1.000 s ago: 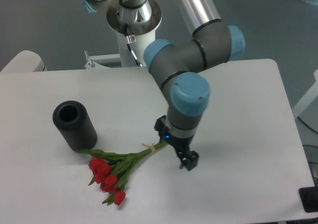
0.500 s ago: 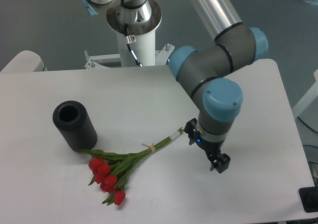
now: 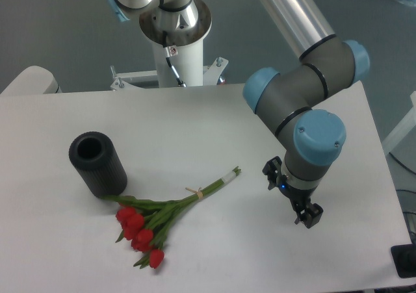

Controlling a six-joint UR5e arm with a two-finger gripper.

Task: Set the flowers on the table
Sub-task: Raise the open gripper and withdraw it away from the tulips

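Black claw [image 3: 308, 215] empty, clear of flowers [image 3: 162, 216]

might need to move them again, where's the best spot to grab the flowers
Probably the bare stems of the flowers, between the tie band and the pale cut ends. They lie flat on the table and clear of the black cylinder, so come from above with the fingers straddling the stems.

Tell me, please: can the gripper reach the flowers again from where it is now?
Probably yes. The flowers lie flat on the table, and bare tabletop separates their cut ends from the gripper. The black cylinder stands at the far side, not between.
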